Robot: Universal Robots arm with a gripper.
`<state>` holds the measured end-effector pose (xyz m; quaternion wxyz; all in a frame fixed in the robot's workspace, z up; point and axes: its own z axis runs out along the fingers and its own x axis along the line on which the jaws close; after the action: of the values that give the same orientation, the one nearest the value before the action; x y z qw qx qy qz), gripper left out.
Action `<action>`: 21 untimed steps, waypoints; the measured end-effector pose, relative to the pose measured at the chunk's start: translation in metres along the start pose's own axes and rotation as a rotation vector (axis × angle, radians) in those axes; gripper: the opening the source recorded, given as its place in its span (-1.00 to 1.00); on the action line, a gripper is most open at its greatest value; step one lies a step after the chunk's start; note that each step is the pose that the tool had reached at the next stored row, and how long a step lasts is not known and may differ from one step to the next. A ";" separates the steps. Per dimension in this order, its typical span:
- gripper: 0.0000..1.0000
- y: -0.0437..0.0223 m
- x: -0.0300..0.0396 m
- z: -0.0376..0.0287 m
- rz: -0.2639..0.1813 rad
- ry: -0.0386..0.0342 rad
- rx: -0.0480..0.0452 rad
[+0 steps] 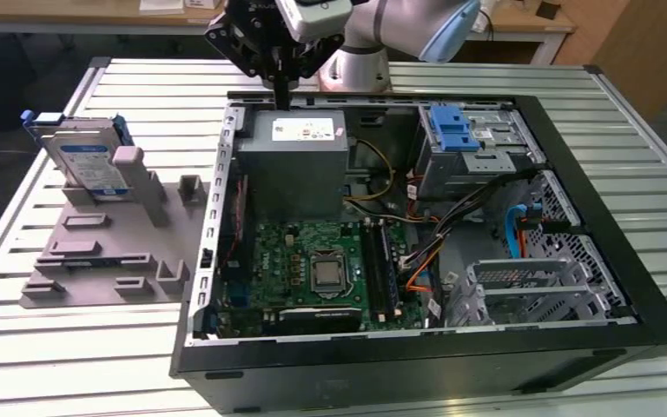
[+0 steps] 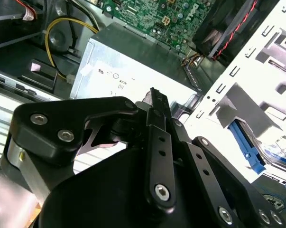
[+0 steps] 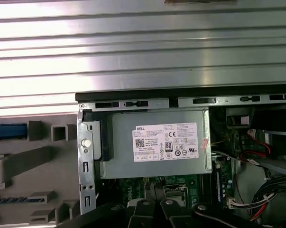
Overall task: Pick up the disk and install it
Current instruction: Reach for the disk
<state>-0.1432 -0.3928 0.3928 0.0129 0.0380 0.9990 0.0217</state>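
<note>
While the gripper (image 1: 279, 85) hangs empty with its fingers closed together, just over the grey box (image 1: 299, 161) at the open case's (image 1: 426, 373) back edge, the disk (image 1: 88, 161) stands well apart from it. It is outside the case toward the exterior view's left, upright on edge in a grey holder (image 1: 90, 261).

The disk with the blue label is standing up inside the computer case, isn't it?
Not quite. The disk is standing up, but it is not inside the computer case. It stands in the grey holder beside the case, on the exterior view's left. The exterior view shows this.
</note>
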 end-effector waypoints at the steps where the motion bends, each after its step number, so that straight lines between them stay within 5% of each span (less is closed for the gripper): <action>1: -0.79 0.0000 0.0000 0.0000 0.000 0.0000 0.0000; 7: -0.79 -0.0001 0.0014 0.0001 0.000 -0.0002 -0.0003; 21: -0.79 0.0009 0.0191 0.0000 0.000 0.0000 0.0001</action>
<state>-0.1621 -0.3904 0.3924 0.0129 0.0380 0.9990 0.0216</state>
